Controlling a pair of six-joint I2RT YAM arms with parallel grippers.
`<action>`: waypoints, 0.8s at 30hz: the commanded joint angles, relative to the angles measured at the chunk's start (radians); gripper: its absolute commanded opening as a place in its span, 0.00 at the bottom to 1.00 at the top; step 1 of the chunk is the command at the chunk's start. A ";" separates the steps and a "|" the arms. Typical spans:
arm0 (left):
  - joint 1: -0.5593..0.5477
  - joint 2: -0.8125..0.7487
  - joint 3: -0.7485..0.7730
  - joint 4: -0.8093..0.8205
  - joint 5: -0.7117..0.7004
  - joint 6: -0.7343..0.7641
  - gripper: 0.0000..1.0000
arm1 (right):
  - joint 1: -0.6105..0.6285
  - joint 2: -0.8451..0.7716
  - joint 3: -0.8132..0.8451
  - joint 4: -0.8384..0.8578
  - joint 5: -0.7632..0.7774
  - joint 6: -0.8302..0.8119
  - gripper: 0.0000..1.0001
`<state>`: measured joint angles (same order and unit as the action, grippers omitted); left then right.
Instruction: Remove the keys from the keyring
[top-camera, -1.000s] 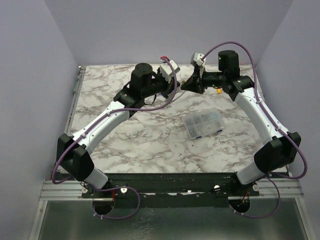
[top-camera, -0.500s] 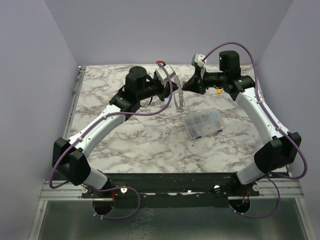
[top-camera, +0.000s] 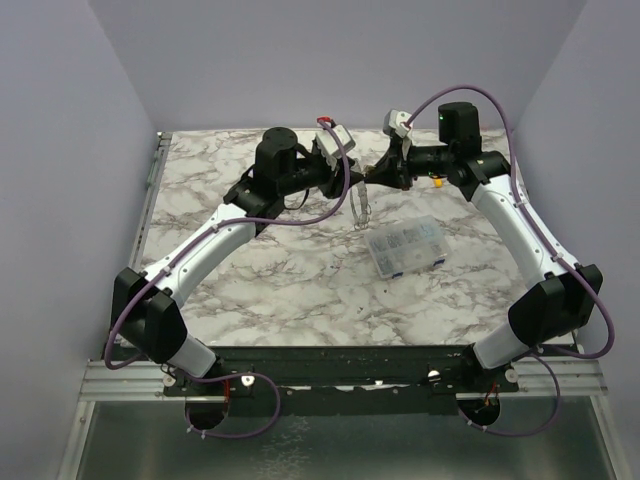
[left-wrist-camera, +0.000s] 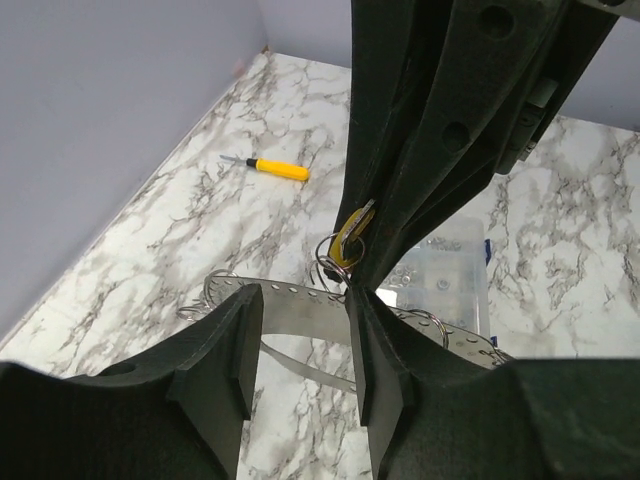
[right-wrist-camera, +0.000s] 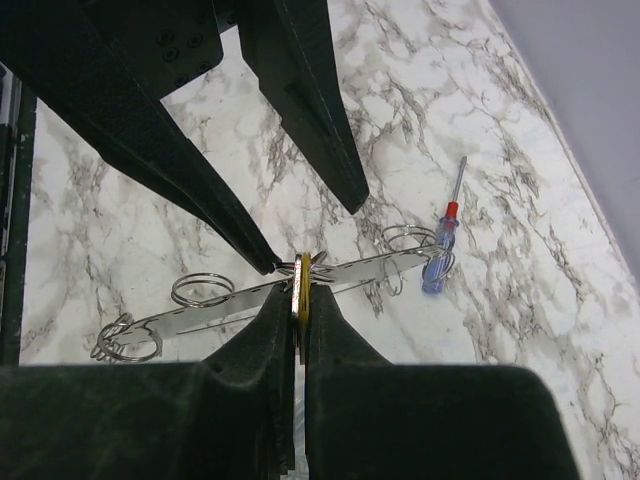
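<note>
keyring: key attached, none off yet
right fingers: pinch that key at their tips
left fingers: spread, keyring just beyond

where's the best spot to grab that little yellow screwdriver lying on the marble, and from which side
Grip the small yellow-handled screwdriver by its handle, mid-length, coming straight down and pinching across its width. It lies flat on the marble tabletop, the handle is its thickest part, and the thin shaft offers little to pinch. Marble shows along both long sides, so there is probably room to close in.
</note>
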<state>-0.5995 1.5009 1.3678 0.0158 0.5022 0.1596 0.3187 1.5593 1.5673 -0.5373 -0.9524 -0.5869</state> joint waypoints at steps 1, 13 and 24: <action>0.001 0.017 0.031 0.005 0.038 -0.015 0.46 | -0.001 -0.022 0.024 -0.015 -0.044 -0.014 0.01; 0.000 0.016 0.025 0.001 0.101 -0.013 0.54 | -0.001 -0.010 0.031 -0.030 -0.040 -0.031 0.01; 0.002 0.037 0.031 -0.006 0.028 -0.011 0.35 | -0.001 -0.029 0.015 -0.059 -0.066 -0.090 0.00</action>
<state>-0.5976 1.5150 1.3678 0.0132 0.5739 0.1505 0.3168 1.5593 1.5677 -0.5793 -0.9676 -0.6353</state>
